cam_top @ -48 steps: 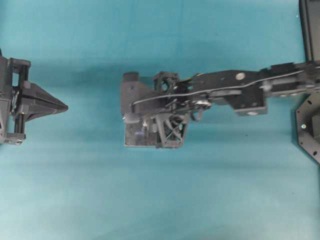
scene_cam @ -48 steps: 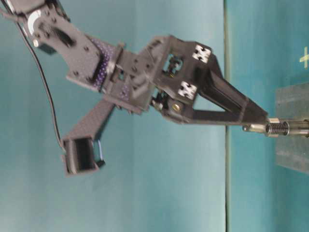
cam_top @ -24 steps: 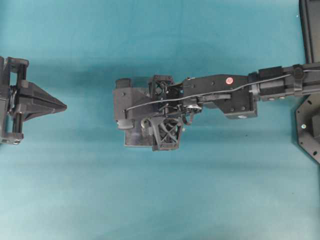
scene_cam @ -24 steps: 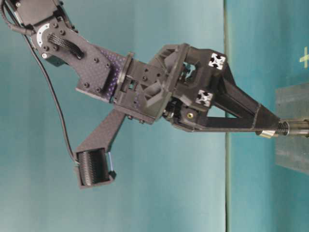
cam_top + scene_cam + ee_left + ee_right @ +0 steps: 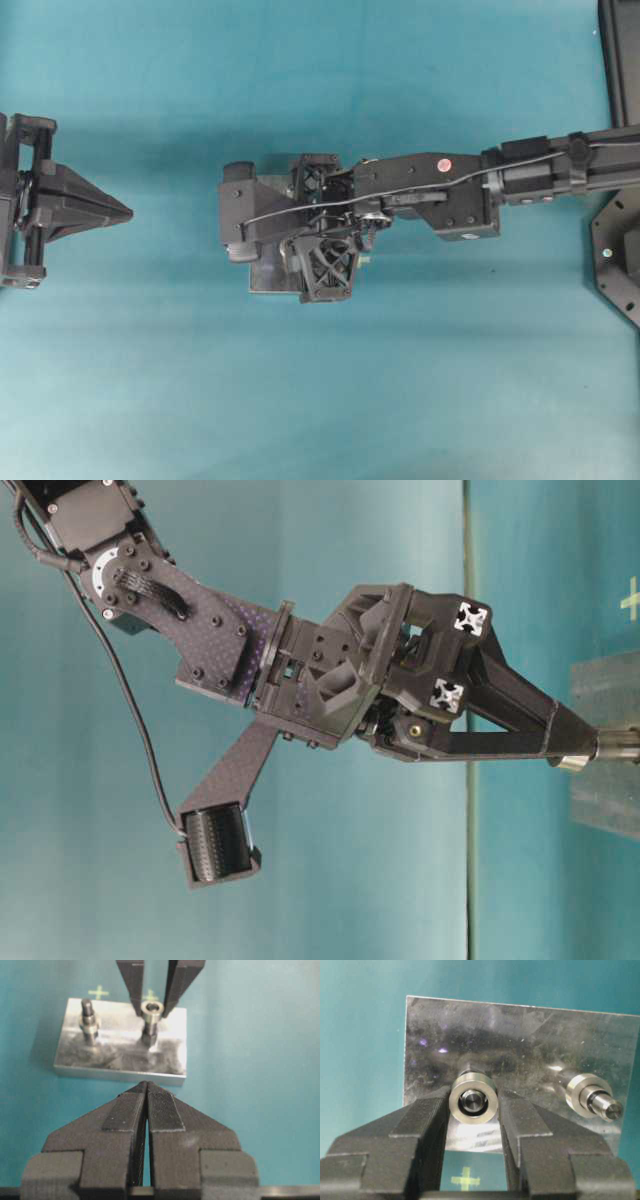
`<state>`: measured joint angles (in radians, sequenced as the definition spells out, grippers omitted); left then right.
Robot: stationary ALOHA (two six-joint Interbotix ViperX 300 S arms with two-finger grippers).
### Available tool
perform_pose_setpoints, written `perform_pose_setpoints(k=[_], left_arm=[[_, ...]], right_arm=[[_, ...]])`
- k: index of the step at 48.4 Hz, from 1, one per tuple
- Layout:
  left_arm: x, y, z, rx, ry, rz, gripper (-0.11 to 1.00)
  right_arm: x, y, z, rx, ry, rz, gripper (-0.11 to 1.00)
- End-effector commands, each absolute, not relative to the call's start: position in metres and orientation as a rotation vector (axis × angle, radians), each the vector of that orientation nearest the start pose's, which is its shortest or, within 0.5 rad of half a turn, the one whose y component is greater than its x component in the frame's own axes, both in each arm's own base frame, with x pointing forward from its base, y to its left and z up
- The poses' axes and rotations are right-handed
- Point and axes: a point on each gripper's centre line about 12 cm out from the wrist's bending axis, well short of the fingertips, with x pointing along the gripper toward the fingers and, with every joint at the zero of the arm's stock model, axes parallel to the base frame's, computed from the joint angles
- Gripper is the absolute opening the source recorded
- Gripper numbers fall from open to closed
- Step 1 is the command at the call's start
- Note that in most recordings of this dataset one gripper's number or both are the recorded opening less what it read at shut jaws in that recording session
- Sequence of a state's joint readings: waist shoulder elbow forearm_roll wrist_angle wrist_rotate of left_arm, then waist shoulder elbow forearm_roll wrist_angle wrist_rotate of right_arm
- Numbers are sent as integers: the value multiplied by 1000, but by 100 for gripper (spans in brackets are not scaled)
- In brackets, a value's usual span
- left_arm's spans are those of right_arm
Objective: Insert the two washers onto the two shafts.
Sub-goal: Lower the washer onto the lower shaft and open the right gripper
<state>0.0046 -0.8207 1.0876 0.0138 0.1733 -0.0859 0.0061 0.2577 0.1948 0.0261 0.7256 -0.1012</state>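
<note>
In the right wrist view my right gripper [image 5: 473, 1105] is shut on the washer [image 5: 473, 1098], a steel ring pinched between both fingers. The shaft [image 5: 474, 1101] shows end-on inside the ring's hole, rising from the metal plate [image 5: 520, 1030]. From the left wrist view the washer [image 5: 152, 1010] sits at the top of that shaft, between the right gripper's fingers [image 5: 132, 985]. At table level the gripper tips [image 5: 568, 748] are close above the plate [image 5: 605, 800]. My left gripper [image 5: 125, 212] hovers far left, shut and holding nothing, its tips [image 5: 146, 1085] touching.
A second post [image 5: 600, 1100] with a steel collar stands on the same plate, beside the first; it shows as the left post [image 5: 89, 1020] in the left wrist view. Teal cloth covers the table [image 5: 400, 400]. Dark hardware [image 5: 615, 250] sits at the right edge.
The right arm has moved left and lowered, bringing the washer down towards the plate along the shaft. The left gripper has stayed where it was.
</note>
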Motion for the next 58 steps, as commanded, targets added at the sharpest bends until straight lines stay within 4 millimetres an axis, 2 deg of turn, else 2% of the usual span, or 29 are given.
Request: perform_pose_setpoints(k=[1, 8, 10, 14, 17, 26, 31, 47, 53, 58], left_arm=[[220, 2, 251, -72, 423, 24, 0], [220, 2, 251, -69, 421, 23, 0], [220, 2, 251, -70, 423, 24, 0], [220, 2, 251, -70, 423, 24, 0], [220, 2, 251, -69, 423, 23, 0], [219, 2, 251, -70, 421, 23, 0], [219, 2, 251, -70, 421, 23, 0], [219, 2, 251, -70, 423, 24, 0], [219, 2, 251, -69, 420, 23, 0], [219, 2, 252, -69, 418, 23, 0]], right_arm=[[451, 6, 174, -76, 1158, 76, 32], [451, 5, 173, -74, 1159, 75, 36], [452, 5, 172, -73, 1161, 73, 45], [452, 6, 170, -76, 1165, 76, 72], [452, 6, 169, -75, 1170, 79, 81], [452, 15, 169, -83, 1166, 96, 71], [454, 18, 173, -88, 1149, 101, 69], [464, -18, 166, -57, 1139, 30, 68], [463, -15, 164, -62, 1153, 35, 68], [461, -3, 166, -73, 1166, 58, 67]])
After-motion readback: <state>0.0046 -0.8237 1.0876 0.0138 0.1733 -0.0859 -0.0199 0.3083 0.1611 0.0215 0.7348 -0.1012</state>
